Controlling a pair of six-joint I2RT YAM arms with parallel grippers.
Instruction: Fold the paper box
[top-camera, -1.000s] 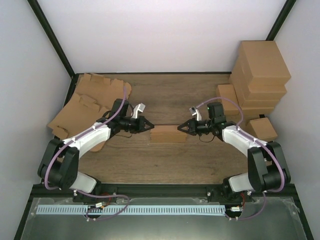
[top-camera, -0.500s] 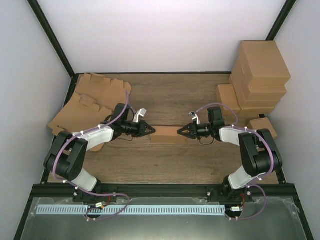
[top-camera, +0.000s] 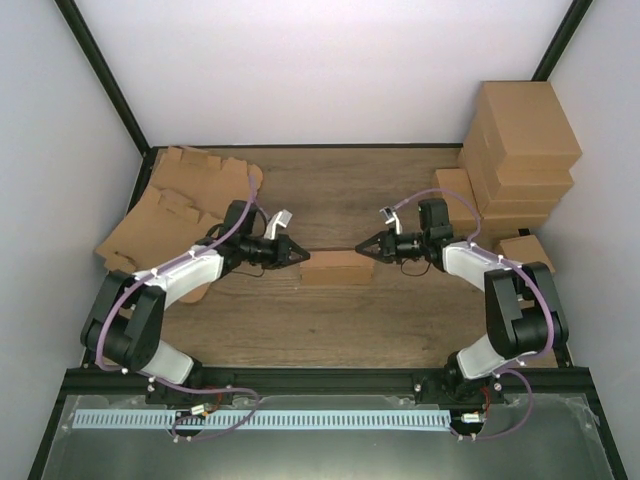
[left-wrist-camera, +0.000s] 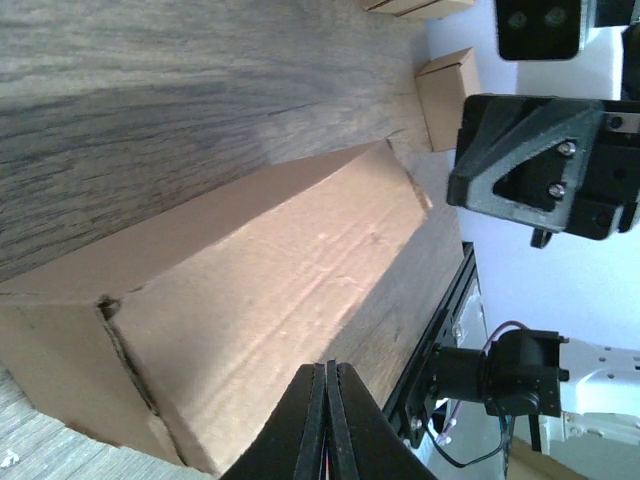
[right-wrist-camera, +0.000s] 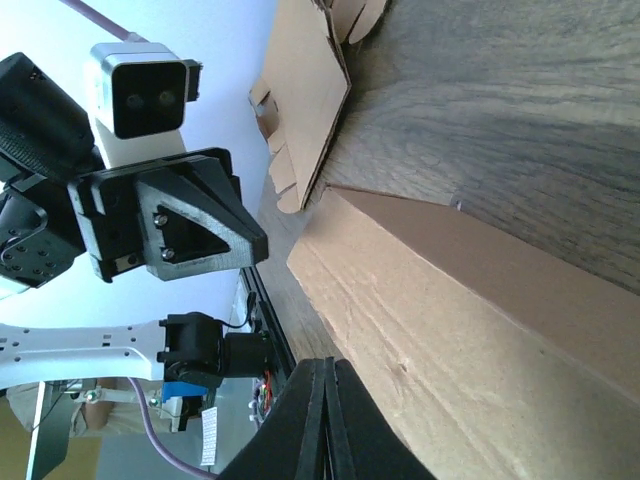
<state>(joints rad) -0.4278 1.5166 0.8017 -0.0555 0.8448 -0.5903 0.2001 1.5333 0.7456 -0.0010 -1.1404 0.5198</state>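
The paper box (top-camera: 338, 268) lies as a closed brown rectangular block in the middle of the wooden table. My left gripper (top-camera: 307, 257) is shut and empty, its tip at the box's left end. In the left wrist view the shut tips (left-wrist-camera: 329, 368) hang over the box's long face (left-wrist-camera: 270, 270). My right gripper (top-camera: 357, 250) is also shut and empty, its tip at the box's far right corner. The right wrist view has its tips (right-wrist-camera: 325, 362) over the box (right-wrist-camera: 460, 320). Whether either tip touches the box I cannot tell.
Flat cardboard blanks (top-camera: 175, 210) are piled at the left back, partly under the left arm. Closed brown boxes (top-camera: 525, 140) are stacked at the back right, with smaller ones (top-camera: 455, 195) (top-camera: 527, 257) near the right arm. White walls close in on three sides.
The right gripper's tip has moved a little toward the back, from the box's right end to its far corner. Both arms shifted posture. The box has hardly moved.
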